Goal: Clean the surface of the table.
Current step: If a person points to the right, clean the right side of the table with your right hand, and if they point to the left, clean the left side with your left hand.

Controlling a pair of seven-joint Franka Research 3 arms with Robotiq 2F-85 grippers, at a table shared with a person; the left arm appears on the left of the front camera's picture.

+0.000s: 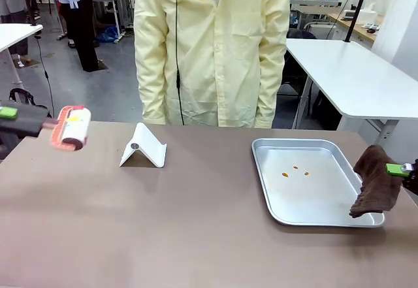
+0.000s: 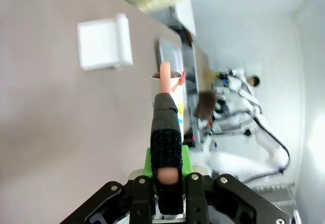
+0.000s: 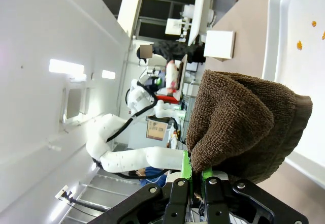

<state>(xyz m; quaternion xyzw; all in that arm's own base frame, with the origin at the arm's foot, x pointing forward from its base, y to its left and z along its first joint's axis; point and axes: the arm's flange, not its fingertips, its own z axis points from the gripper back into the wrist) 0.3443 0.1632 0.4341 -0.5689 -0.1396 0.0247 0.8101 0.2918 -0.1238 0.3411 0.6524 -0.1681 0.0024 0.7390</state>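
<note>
The table [image 1: 196,236] is a plain matte taupe-brown. The steel tray [image 1: 313,200] on it is silver-grey, dotted with three small orange specks [image 1: 295,168]. The folded stand [image 1: 145,149] is white. The left claw [image 1: 8,113], black with bright green pads, grips a lint roller [image 1: 73,128] that has a white roll, a salmon-pink frame, a yellow smudge and a salmon-pink handle. The right claw [image 1: 396,169], in the same black and green, pinches a dark brown terry cloth [image 1: 373,183]. The person's gown [image 1: 215,46] is pale yellow.
</note>
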